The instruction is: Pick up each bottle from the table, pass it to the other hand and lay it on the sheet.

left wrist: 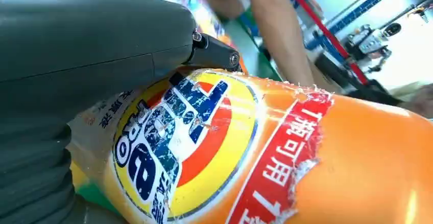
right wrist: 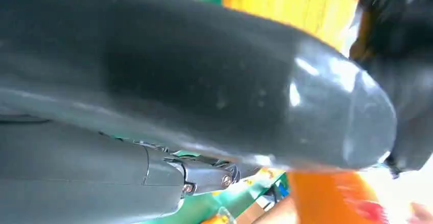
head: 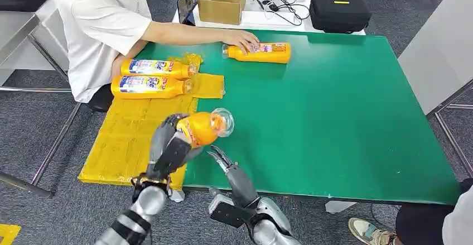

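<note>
My left hand (head: 172, 144) grips an orange bottle (head: 205, 126) above the near edge of the yellow sheet (head: 128, 136), its clear cap pointing right. The same bottle (left wrist: 265, 157) shows its label close up in the left wrist view, under my left hand (left wrist: 87, 45). My right hand (head: 230, 166) hangs just below and right of the bottle, fingers apart, holding nothing; it is blurred in the right wrist view (right wrist: 204, 81). Two bottles (head: 153, 68) (head: 149, 86) lie on the sheet's far end. A further bottle (head: 261, 52) lies on the green table (head: 346, 122), under a person's hand (head: 241, 37).
A person in a white shirt (head: 100, 22) sits at the far left, arm stretched over the table. Behind the table are a cardboard box (head: 222, 6), a black case (head: 339, 11) and cables. Someone's shoe (head: 368, 231) is at the near right.
</note>
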### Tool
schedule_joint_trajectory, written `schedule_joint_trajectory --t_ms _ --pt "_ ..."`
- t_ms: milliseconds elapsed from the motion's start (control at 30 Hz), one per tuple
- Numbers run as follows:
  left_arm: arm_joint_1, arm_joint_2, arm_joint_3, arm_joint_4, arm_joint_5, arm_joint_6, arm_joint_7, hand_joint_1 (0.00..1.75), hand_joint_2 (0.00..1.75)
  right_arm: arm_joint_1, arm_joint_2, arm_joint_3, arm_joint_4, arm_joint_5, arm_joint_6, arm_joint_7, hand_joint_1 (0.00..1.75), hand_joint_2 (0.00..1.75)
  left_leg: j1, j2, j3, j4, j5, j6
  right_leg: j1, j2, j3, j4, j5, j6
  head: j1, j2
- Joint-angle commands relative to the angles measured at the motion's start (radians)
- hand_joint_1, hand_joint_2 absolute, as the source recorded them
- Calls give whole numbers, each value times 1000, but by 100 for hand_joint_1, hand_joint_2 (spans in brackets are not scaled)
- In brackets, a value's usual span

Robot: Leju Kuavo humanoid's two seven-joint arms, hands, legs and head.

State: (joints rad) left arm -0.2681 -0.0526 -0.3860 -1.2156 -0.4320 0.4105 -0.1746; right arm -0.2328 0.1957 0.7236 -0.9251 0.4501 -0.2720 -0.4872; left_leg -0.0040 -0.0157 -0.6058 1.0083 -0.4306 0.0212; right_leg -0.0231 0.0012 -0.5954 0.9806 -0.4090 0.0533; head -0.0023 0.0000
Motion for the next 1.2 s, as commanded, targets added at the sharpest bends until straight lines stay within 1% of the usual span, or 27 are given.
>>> schedule_joint_trajectory --t_ms 33,67,133,200,267,333,467,567,600,767,800,833,867,900,967,1000,1067,1100,1133,1200 --pt "-365 44 -19 592 -313 46 84 175 175 -61 27 -5 84 -18 43 -18 0 0 1 -2 1 -1 1 -1 1 -3 2 0 0 -1 0 0" --pt "-392 56 -69 643 -396 41 115 175 175 -65 27 -3 86 -23 56 -21 0 0 1 -2 3 0 1 -1 2 -3 4 0 -1 -2 0 0" --pt "-426 59 -93 708 -450 -13 146 175 175 -71 23 -3 89 -28 69 -23 0 0 2 0 3 0 0 -1 2 -2 4 0 -1 -3 0 0" --pt "-456 51 -78 761 -461 -49 174 175 175 -81 21 -9 94 -28 70 -25 0 0 1 0 2 0 0 -1 1 -1 3 0 0 -2 1 0" --pt "-463 50 -73 772 -461 -55 175 175 175 -84 22 -11 95 -28 70 -25 0 0 2 0 3 0 0 -1 2 -1 4 0 -1 -2 0 0" --pt "-478 38 -48 804 -445 -94 188 175 175 -84 24 -17 97 -30 70 -25 0 0 1 1 1 0 0 -1 1 0 2 1 0 -1 0 0" --pt "-475 26 -19 824 -421 -138 188 175 175 -79 27 -20 106 -31 73 -24 0 0 2 0 2 1 0 -1 2 -1 3 1 -1 -2 0 0" --pt "-467 22 -11 830 -420 -204 188 175 175 -77 28 -21 120 -25 71 -27 0 0 2 2 2 1 -1 -1 2 1 3 1 -1 -2 0 0" --pt "-467 20 -5 832 -417 -223 192 161 175 -76 30 -25 123 -25 70 -28 0 0 1 1 1 0 0 -1 1 0 2 0 0 -1 0 0" --pt "-467 20 -5 832 -417 -223 192 161 175 -76 30 -25 123 -25 70 -28 0 0 1 2 3 0 0 -1 1 1 3 0 0 -2 0 0" --pt "-470 20 -13 835 -427 -240 202 127 175 -77 30 -29 123 -25 70 -28 0 0 1 2 2 0 0 -1 1 1 2 0 0 -1 0 0" --pt "-471 21 -18 837 -436 -253 212 77 0 -77 31 -31 124 -24 73 -29 0 0 1 1 2 0 0 -1 1 0 2 0 0 -1 0 0" --pt "-473 19 -14 840 -436 -276 222 0 0 -78 32 -33 124 -23 75 -29 0 0 1 1 3 0 0 -1 1 0 3 0 0 -2 0 0" --pt "-474 20 -16 841 -437 -304 221 3 0 -80 33 -33 127 -21 80 -30 0 0 1 1 2 0 0 -1 1 0 2 1 0 -1 0 0" --pt "-472 21 -13 839 -433 -316 218 0 0 -79 34 -33 127 -19 80 -31 0 0 1 2 3 0 0 -1 1 1 3 1 0 -2 1 0" --pt "-465 19 11 827 -399 -348 186 0 0 -76 34 -35 129 -19 80 -31 0 0 0 2 3 0 0 -1 1 1 3 1 0 -1 0 0" --pt "-440 20 47 784 -329 -428 103 0 0 -72 33 -34 135 -14 78 -34 0 0 2 3 5 0 -1 -1 2 1 5 1 -1 -2 0 0" --pt "-405 29 53 732 -283 -483 46 0 0 -70 32 -33 143 -13 78 -34 0 0 0 2 2 -1 0 0 0 1 2 1 0 -1 0 0" --pt "-367 41 46 678 -234 -560 -26 0 0 -66 33 -34 148 -17 82 -35 0 0 0 2 3 -1 0 0 0 1 3 1 0 -1 0 0" --pt "-275 94 4 540 -134 -678 -98 0 0 -66 36 -32 168 -21 67 -46 0 0 -1 2 5 -2 0 0 -1 1 4 0 0 -1 0 0"
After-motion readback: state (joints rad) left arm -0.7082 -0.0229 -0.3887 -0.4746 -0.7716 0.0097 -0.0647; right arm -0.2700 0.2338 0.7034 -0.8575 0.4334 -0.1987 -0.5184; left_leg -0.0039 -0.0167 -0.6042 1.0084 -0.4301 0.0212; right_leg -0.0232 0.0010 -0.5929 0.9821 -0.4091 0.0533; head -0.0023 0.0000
